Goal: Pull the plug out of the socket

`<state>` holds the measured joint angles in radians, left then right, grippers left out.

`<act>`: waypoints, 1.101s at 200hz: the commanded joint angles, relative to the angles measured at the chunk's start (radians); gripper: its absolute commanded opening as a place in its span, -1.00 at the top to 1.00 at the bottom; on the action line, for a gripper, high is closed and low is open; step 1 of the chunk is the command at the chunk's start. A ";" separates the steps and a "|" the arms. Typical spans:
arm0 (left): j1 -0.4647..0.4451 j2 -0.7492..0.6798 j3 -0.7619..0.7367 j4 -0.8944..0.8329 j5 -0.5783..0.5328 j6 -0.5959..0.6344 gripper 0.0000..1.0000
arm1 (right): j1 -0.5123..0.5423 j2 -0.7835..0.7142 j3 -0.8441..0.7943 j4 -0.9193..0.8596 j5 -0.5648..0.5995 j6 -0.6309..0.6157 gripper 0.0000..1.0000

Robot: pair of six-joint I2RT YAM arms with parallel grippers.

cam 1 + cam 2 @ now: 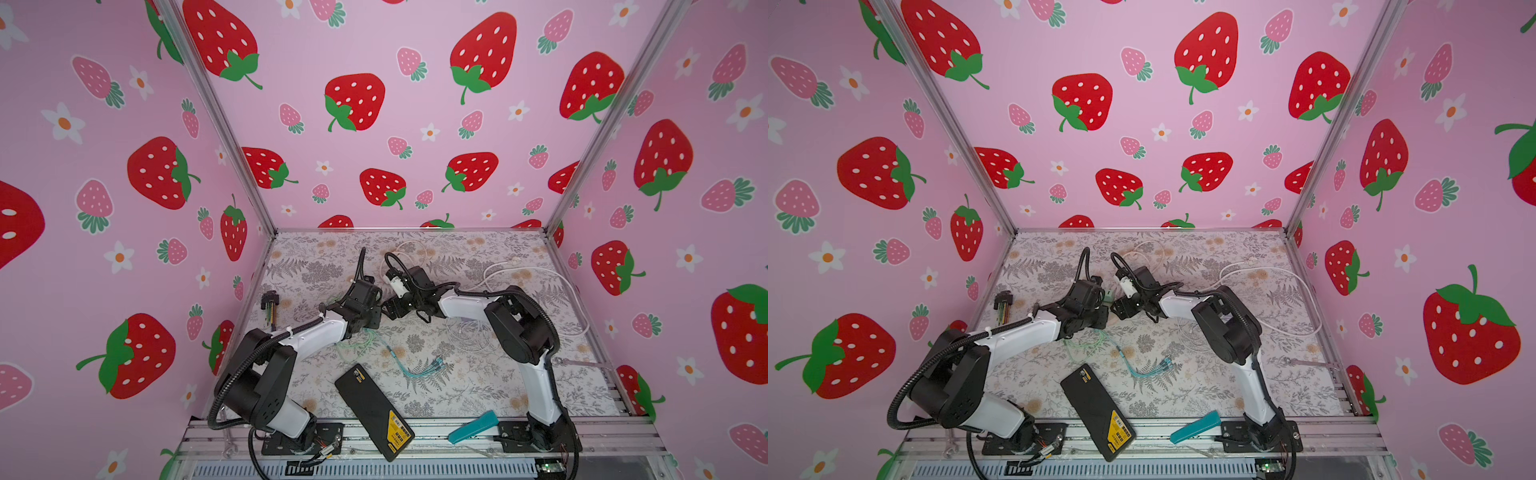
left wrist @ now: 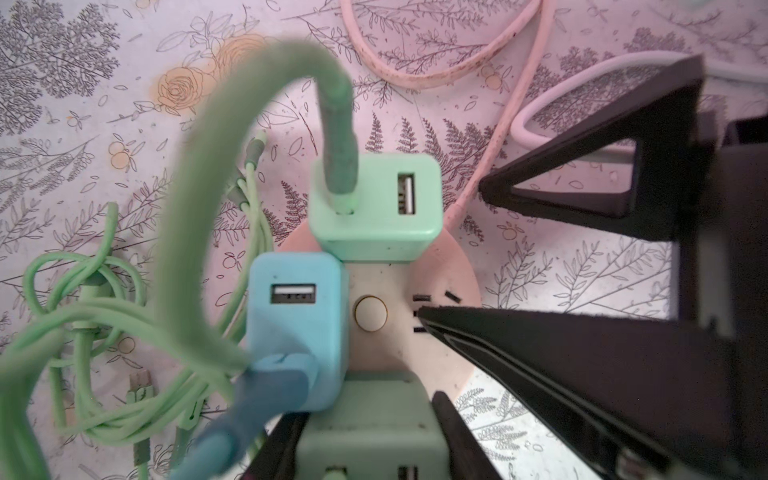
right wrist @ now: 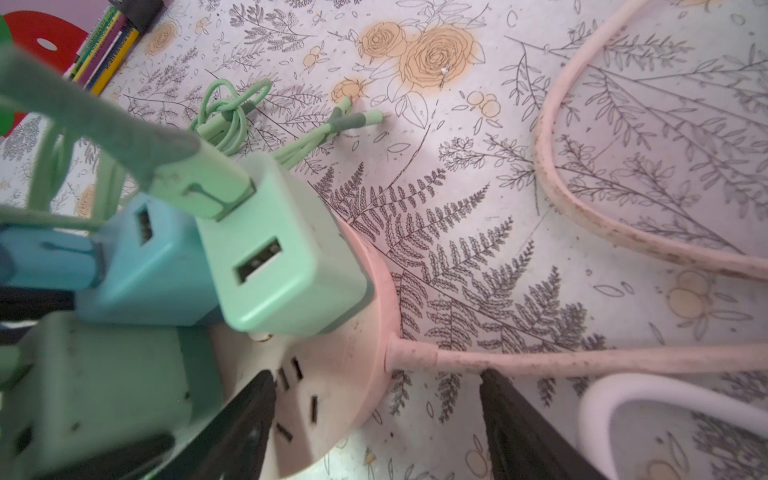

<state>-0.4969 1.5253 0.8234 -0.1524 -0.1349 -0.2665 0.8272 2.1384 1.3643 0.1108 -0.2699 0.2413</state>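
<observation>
L gripper [image 2: 365,409] clamped on dull-green plug [image 2: 370,440], at socket [image 2: 399,353] rim opp. the mint plug [image 2: 374,208]. Plug looks seated, so grip done, pull not. Blue plug [image 2: 295,324] also in socket. R gripper [image 3: 376,376] jaws apart, straddling socket rim by pink cord [image 3: 540,357], one finger on its face, prob. bracing. Left to do: draw plug out.

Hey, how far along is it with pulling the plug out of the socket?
Done: the left gripper is closed on the dull green plug. In hand: the right gripper is open, one finger lying on the socket face, seemingly to brace it. Left: the pull itself; that plug looks seated, as do the blue plug and mint plug.
</observation>
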 commanded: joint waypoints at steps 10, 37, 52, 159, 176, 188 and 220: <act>0.007 -0.041 -0.014 0.014 0.044 -0.002 0.42 | -0.006 0.025 -0.045 -0.078 0.030 0.013 -0.57; 0.008 -0.042 -0.013 0.005 0.040 0.012 0.44 | 0.001 0.012 -0.088 -0.067 0.002 0.030 -0.53; 0.008 -0.034 -0.003 -0.015 0.031 0.027 0.45 | 0.004 0.012 -0.092 -0.071 0.013 0.028 -0.53; -0.042 0.019 0.053 -0.071 -0.088 0.077 0.52 | 0.007 0.042 -0.080 -0.098 0.022 0.046 -0.53; -0.032 0.019 0.044 -0.048 -0.042 0.062 0.53 | 0.007 0.046 -0.079 -0.099 0.022 0.046 -0.52; -0.014 0.016 0.029 -0.025 0.008 0.042 0.53 | 0.007 0.046 -0.077 -0.102 0.026 0.044 -0.53; 0.040 -0.011 -0.003 0.020 0.141 -0.007 0.54 | 0.007 0.048 -0.076 -0.111 0.037 0.041 -0.53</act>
<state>-0.4866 1.5314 0.8398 -0.1902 -0.1238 -0.2337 0.8314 2.1277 1.3136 0.1631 -0.2932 0.2951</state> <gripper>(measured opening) 0.432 0.764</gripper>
